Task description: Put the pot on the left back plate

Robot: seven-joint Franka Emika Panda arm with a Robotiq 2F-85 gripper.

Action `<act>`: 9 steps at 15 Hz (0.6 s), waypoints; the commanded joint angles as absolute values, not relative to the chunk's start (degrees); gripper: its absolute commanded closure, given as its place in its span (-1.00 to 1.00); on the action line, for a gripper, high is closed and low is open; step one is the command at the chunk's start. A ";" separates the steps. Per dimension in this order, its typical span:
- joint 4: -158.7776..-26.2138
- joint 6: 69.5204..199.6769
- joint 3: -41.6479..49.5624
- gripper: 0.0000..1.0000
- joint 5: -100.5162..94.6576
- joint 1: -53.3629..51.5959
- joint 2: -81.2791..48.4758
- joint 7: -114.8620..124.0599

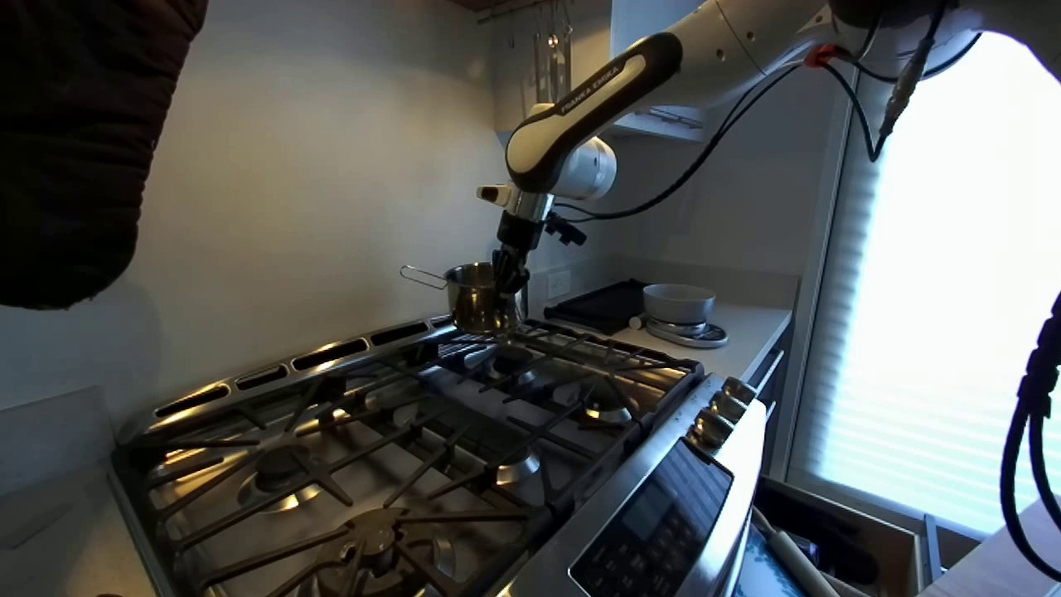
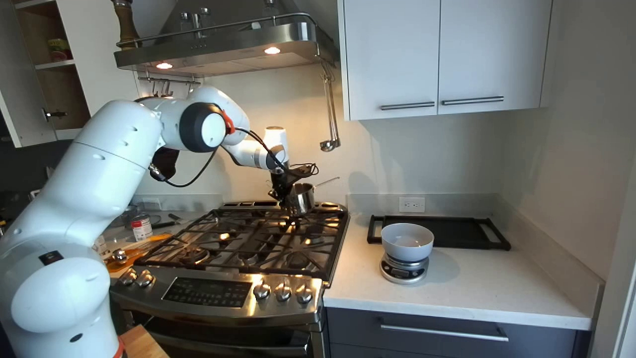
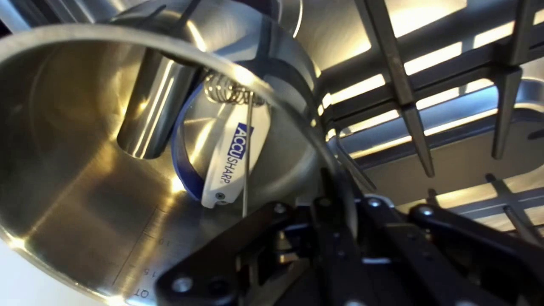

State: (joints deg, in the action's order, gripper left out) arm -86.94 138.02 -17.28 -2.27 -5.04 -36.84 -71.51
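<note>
"So, where's the pot [image 1: 474,303]?"

"Over the back of the stove [image 2: 223,311], well apart from the left back burner [image 1: 284,468] — shiny steel, straight sides, thin wire handle [image 2: 327,182]."

"And the gripper [image 3: 348,204]?"

"Clamped on its side, rim [image 3: 244,75] pinched between dark fingers [image 3: 331,229]."

"Inside?"

"A glossy cylinder [image 3: 148,110], a springy wire coil [image 3: 225,90] — and a white AccuSharp tool [image 3: 231,159]."
</note>
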 commanded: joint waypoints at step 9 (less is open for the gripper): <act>-109.29 138.83 -22.93 0.97 -0.31 -5.74 -17.33 -87.96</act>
